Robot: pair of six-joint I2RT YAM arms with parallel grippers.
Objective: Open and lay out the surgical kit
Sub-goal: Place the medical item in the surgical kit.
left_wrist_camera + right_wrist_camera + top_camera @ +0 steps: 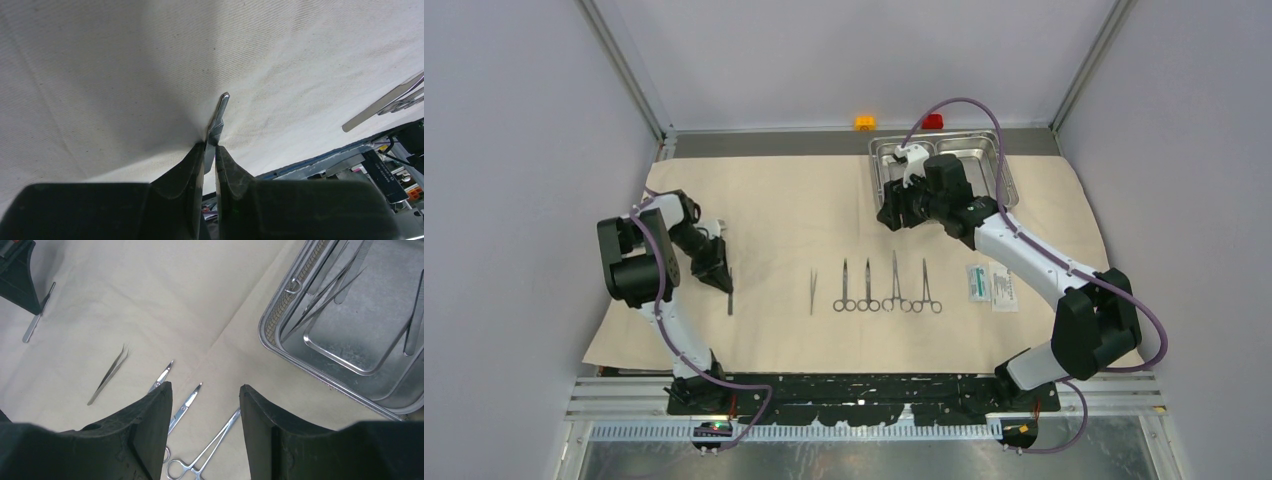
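Left tool (pixel 210 155) pinches the handle (pixel 219 117) by its middle near the cloth's (pixel 774 200) left edge, stiff, light, likely slippery steel best gripped across its flats, while right tool (pixel 205 390) hangs open beside the tray (pixel 1002 160).

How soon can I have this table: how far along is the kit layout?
Done: cloth spread; tweezers, two scissors, two clamps, two packets in a row. In hand: left fingers grip a straight handle. Left: several instruments lie in the steel tray; right fingers open, empty.
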